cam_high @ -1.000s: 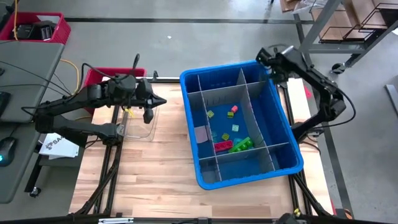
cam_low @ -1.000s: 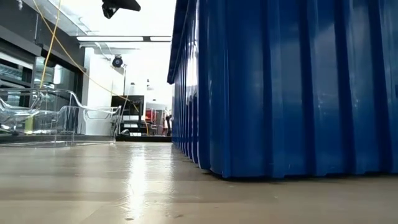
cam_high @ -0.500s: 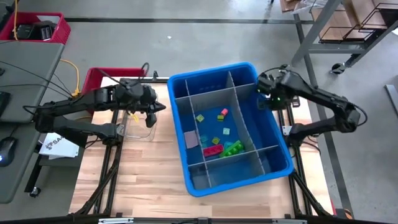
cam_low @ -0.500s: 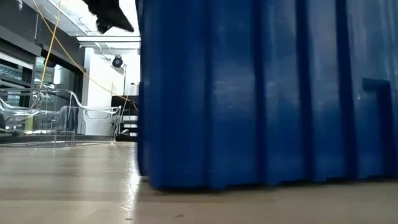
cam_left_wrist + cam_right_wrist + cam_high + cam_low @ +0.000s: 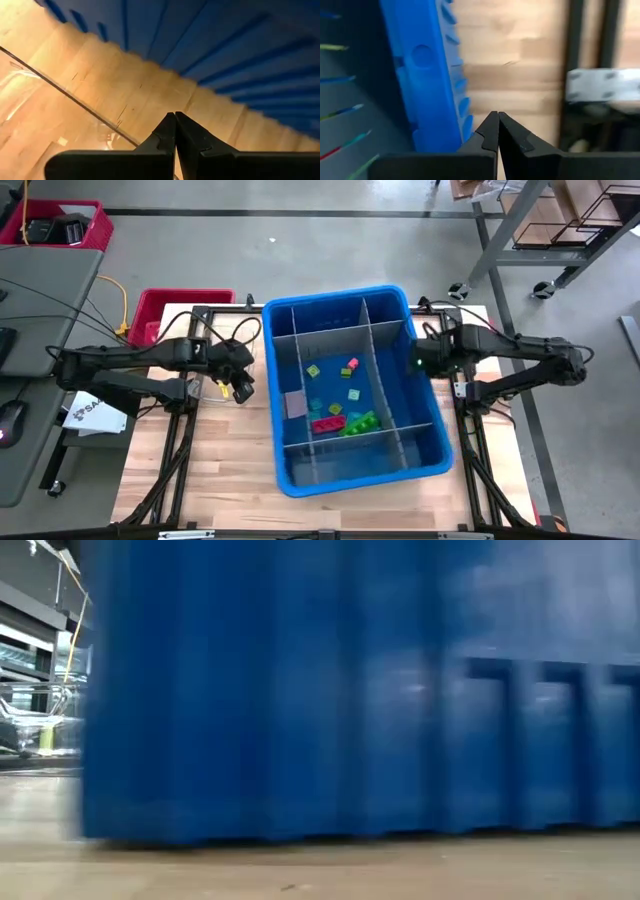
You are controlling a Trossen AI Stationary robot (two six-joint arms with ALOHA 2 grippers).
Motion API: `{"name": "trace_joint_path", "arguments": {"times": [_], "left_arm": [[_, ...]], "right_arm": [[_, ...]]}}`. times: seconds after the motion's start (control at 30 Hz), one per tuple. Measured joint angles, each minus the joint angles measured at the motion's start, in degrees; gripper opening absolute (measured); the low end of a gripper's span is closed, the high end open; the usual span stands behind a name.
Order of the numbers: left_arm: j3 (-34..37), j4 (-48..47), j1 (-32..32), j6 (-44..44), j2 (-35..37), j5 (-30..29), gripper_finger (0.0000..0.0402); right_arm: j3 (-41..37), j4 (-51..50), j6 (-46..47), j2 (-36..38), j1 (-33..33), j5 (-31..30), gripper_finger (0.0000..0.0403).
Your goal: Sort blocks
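One blue bin (image 5: 345,470) is sitting on the tabletop (image 5: 220,470), with about eight blocks (image 5: 335,402) lying in its middle compartment. Two grippers are flanking it, left gripper (image 5: 175,122) and right gripper (image 5: 497,120), fingers pressed together, gripping nothing.

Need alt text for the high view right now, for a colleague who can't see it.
A blue bin with grey dividers sits mid-table, small colourful blocks loose in its middle compartment. The left gripper and the right gripper, fingers shut, flank the bin's sides, holding nothing.
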State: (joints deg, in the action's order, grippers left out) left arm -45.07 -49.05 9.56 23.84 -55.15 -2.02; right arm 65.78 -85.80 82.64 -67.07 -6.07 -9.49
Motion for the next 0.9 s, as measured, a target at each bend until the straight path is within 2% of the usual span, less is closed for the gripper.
{"name": "trace_joint_path", "arguments": {"times": [0.27, 0.37, 0.47, 0.63, 0.7, 0.83, 0.9], "left_arm": [[1.5, 4.2, 0.0, -2.2, 0.0, -2.4, 0.0], [1.5, 4.2, 0.1, -3.6, 0.2, -3.9, 0.0], [1.5, 4.4, 0.1, -3.0, 0.1, -3.6, 0.0], [1.5, 5.4, 0.0, -2.5, 0.0, -2.8, 0.0], [1.5, 6.0, 0.0, -2.1, 0.0, -2.5, 0.0], [1.5, 6.2, 0.0, -1.9, 0.0, -2.4, 0.0], [1.5, 6.2, 0.0, -1.8, 0.0, -2.4, 0.0]], "right_arm": [[0.0, 11.8, 8.9, -1.2, 11.3, -0.8, 0.0], [0.0, 12.8, 10.4, -2.2, 14.2, -1.7, 0.0], [0.3, 10.6, 11.6, -2.4, 16.1, -4.9, 0.0], [7.3, -2.5, 12.5, -2.2, 16.4, -13.9, 0.0], [11.2, -4.2, 9.5, -2.2, 16.0, -20.5, 0.0], [18.8, 2.4, -7.9, -1.4, 13.7, -34.6, 0.0], [21.2, 8.9, -21.6, -1.5, 11.1, -35.4, 0.0]]}}
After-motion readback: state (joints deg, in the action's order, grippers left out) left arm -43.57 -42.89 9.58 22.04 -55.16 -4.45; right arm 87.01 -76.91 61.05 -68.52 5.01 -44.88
